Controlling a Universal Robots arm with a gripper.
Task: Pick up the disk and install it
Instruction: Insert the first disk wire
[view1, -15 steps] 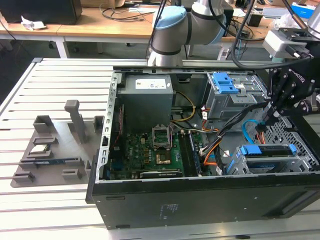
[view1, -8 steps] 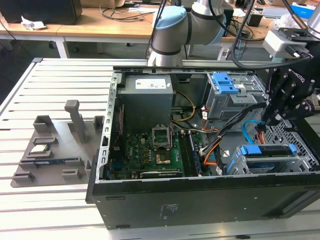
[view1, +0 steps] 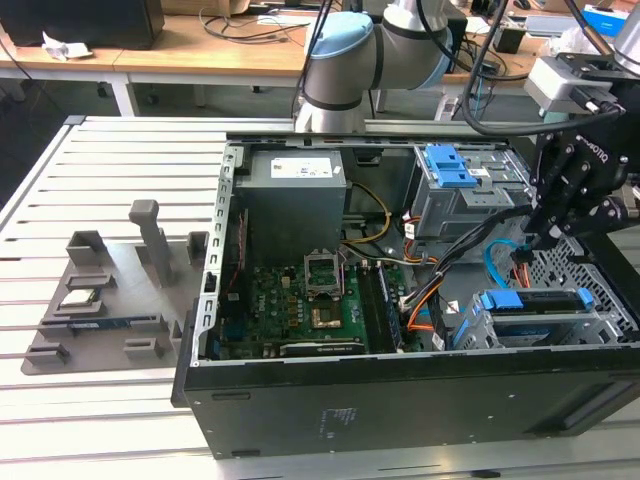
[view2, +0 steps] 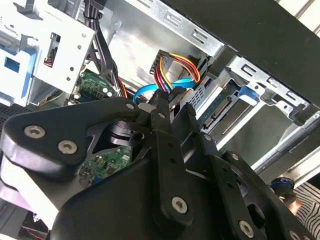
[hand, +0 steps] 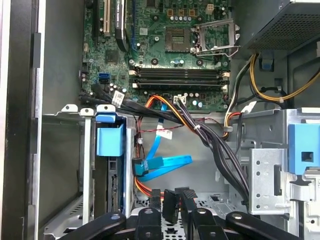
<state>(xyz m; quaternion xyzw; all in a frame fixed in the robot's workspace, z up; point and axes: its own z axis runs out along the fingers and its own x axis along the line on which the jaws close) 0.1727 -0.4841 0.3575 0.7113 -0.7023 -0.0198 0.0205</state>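
The disk lies in its bright blue carrier inside the grey bay at the lower right of the open computer case. In the first wrist view its blue carrier tab stands in that bay, and the second wrist view shows the disk's edge. My gripper hovers just beside the bay. In both wrist views its black fingers are closed on a black cable connector with coloured wires. The gripper sits beside a light blue data cable.
A motherboard and a power supply fill the case's left half. A grey cage with a blue latch stands behind the gripper. Black cable bundles cross the middle. Outside the case, a grey fixture holds a small chip.
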